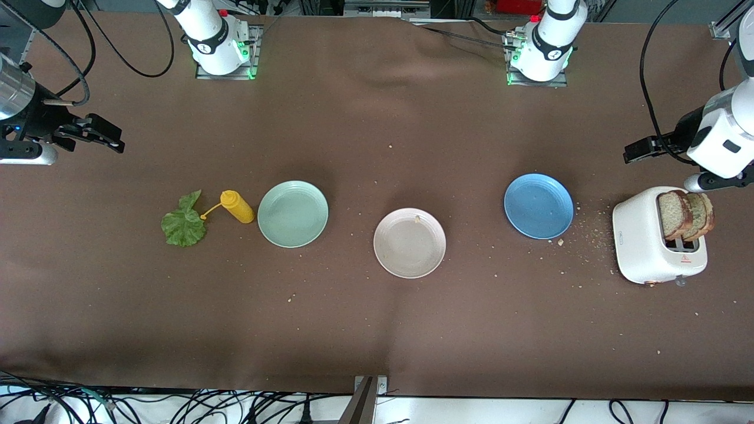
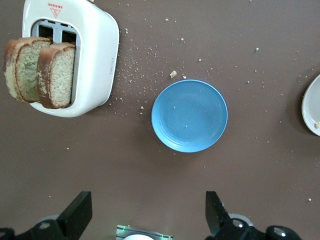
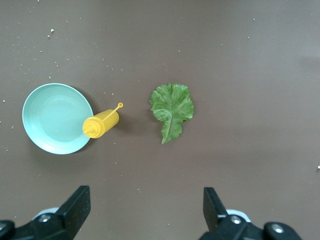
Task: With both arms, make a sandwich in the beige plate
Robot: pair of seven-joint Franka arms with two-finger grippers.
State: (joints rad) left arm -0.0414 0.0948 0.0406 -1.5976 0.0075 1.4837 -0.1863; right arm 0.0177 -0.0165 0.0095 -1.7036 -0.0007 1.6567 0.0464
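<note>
The beige plate (image 1: pixel 406 250) lies mid-table holding only a crumb; its edge shows in the left wrist view (image 2: pixel 312 102). Two brown bread slices (image 1: pixel 683 215) stand in a white toaster (image 1: pixel 642 247) at the left arm's end, also in the left wrist view (image 2: pixel 42 72). A green lettuce leaf (image 1: pixel 184 222) lies on the cloth at the right arm's end, also in the right wrist view (image 3: pixel 171 107). My left gripper (image 1: pixel 635 151) is open and empty, over the cloth by the toaster (image 2: pixel 147 215). My right gripper (image 1: pixel 106 135) is open and empty over the cloth near the lettuce (image 3: pixel 145 212).
A mint-green plate (image 1: pixel 293 227) lies beside a yellow squeeze bottle (image 1: pixel 237 206), which lies on its side next to the lettuce. A blue plate (image 1: pixel 538 205) lies between the beige plate and the toaster. Crumbs are scattered round the toaster.
</note>
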